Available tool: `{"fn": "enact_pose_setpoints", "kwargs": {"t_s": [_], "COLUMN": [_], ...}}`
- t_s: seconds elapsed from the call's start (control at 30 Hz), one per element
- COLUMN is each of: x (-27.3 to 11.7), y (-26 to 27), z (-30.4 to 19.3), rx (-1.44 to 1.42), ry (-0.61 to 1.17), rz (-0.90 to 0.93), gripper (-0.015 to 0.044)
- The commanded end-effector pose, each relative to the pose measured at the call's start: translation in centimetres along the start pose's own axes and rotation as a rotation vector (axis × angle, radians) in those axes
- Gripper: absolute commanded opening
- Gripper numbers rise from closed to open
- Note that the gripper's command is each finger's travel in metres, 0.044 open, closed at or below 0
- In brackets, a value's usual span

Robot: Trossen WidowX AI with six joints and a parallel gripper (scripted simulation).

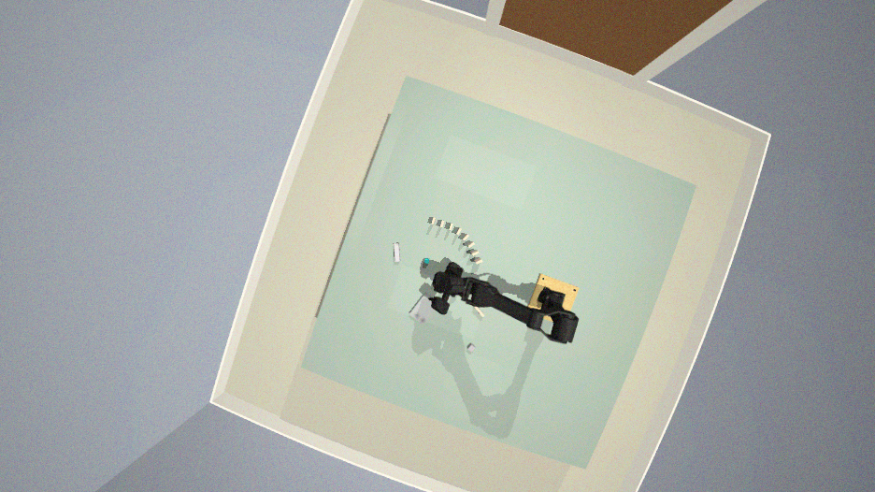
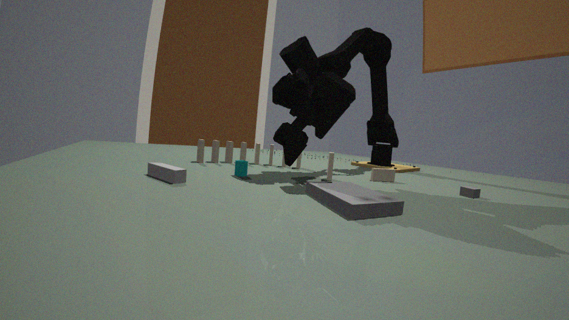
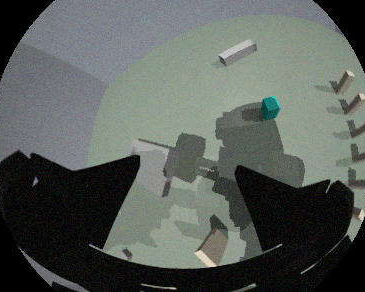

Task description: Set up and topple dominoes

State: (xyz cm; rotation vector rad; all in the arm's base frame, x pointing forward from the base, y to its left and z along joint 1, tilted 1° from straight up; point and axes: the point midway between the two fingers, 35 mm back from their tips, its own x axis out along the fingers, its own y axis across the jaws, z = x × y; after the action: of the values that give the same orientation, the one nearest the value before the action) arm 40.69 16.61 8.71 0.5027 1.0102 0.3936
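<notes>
A curved row of several standing cream dominoes [image 1: 463, 237] [image 2: 200, 151] [image 3: 346, 82] lies beyond the gripper; its arm-side end is partly behind a finger in the exterior view. Another domino [image 2: 330, 166] [image 3: 211, 245] stands upright by itself, apart from the row; the arm hides it in the top view. One more domino [image 1: 478, 312] [image 2: 382, 174] lies on its side nearer the arm's base. My gripper [image 1: 445, 287] [image 2: 305, 150] [image 3: 190, 166] is open and empty, raised above the table. In the wrist view the lone standing domino shows low between the spread fingers.
A teal block [image 1: 425, 260] [image 2: 241, 168] [image 3: 270, 108] stands between the row and a flat grey slab [image 1: 421, 309] [image 2: 354, 196] [image 3: 150, 165]. A pale bar [image 1: 396, 252] [image 2: 166, 172] [image 3: 238, 52] lies farther out. A small grey block [image 1: 470, 348] [image 2: 469, 192] lies on the other side.
</notes>
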Motion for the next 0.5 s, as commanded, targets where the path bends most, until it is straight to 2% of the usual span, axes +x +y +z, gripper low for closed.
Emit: {"fn": "enact_pose_setpoints", "kwargs": {"t_s": [0.0, 0.33, 0.47], "x": [-3.5, -8.4, -8.6], "y": [2.6, 2.8, 2.8], "z": [-0.6, -3.4, -3.5], "rx": [0.359, 0.496, 0.499], "ry": [0.159, 0.266, 0.27], "rz": [-0.4, -0.696, -0.706], "gripper": [0.044, 0.044, 0.044]}}
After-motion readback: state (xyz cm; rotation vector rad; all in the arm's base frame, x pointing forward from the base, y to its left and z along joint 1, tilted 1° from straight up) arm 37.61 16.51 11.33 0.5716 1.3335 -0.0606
